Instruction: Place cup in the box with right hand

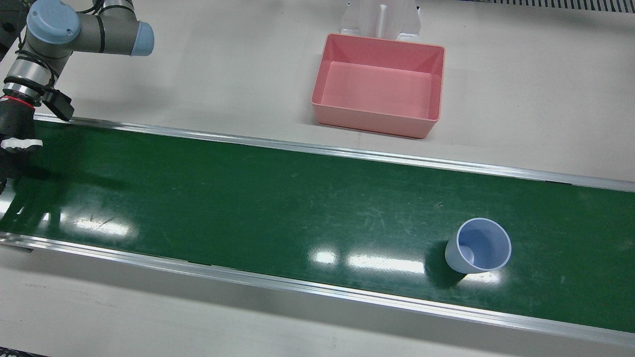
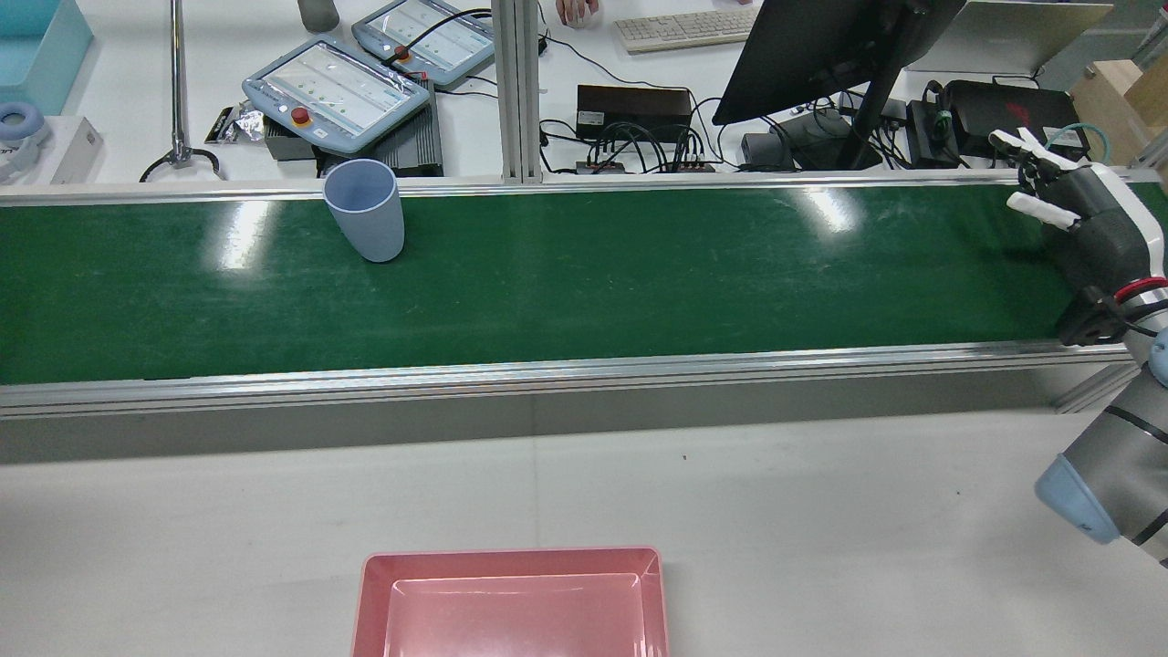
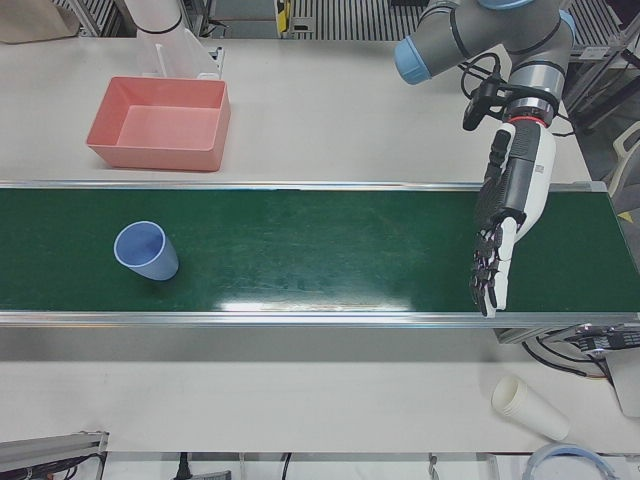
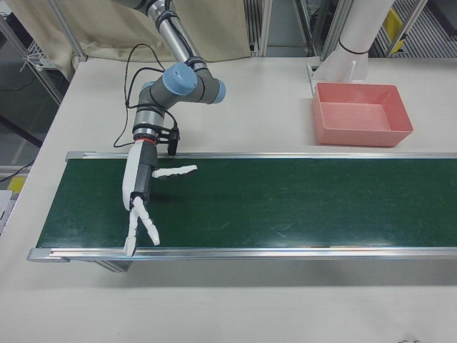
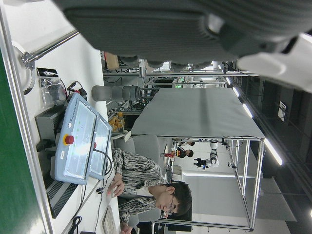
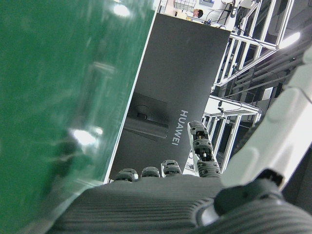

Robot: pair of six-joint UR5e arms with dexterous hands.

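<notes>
A light blue cup stands upright on the green belt, near its front rail; it also shows in the rear view and the left-front view. The pink box sits empty on the white table behind the belt. My right hand is open and empty, fingers spread over the far end of the belt, well away from the cup. My left hand is open and empty over the opposite end of the belt.
Aluminium rails run along both belt edges. A white pedestal stands right behind the box. Teach pendants, a monitor and cables lie beyond the belt. Stacked paper cups lie on the front table.
</notes>
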